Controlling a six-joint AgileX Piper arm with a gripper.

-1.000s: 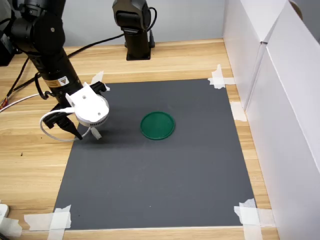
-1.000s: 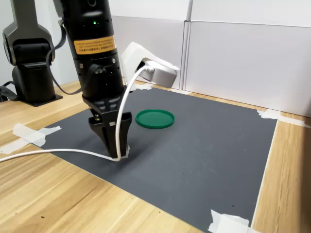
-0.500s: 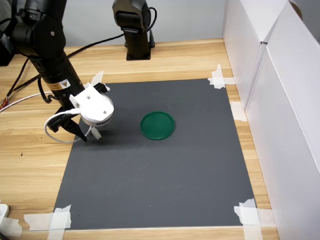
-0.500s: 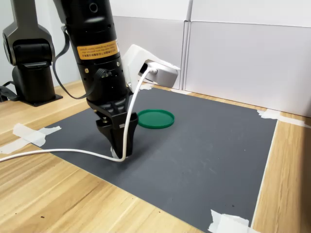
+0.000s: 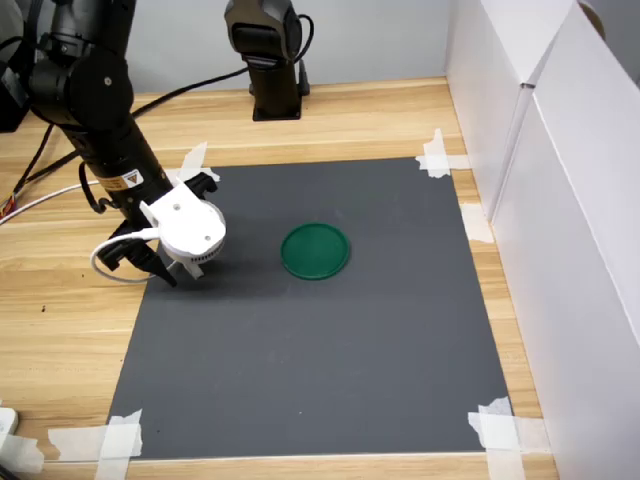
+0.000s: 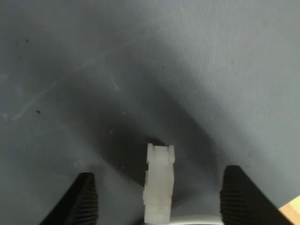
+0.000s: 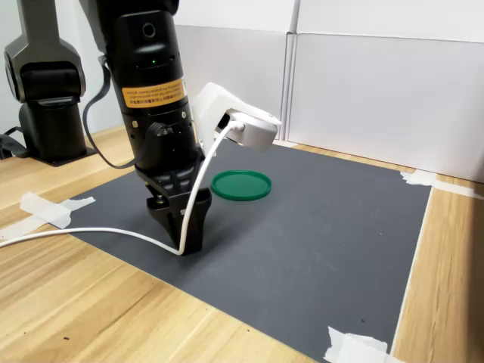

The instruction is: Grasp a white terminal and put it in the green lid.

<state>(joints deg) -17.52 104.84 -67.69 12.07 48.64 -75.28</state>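
Hand (image 6: 158, 199) spread wide, straddling white terminal (image 6: 159, 187); long axis seemingly pointing forward, midway between fingers (image 6: 84, 199).

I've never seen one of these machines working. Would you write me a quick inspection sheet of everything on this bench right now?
Surface: dark grey mat taped at its corners to a wooden table.
Job's things: white terminal on the mat, between the pincer's fingers; green lid empty, apart from the arm.
Clutter: nothing seen.
Grippers: pincer open, low over the mat, straddling the terminal without touching it.
Cables: white cable loops from the wrist camera across the table.
Surroundings: white panels; a second black stand behind.
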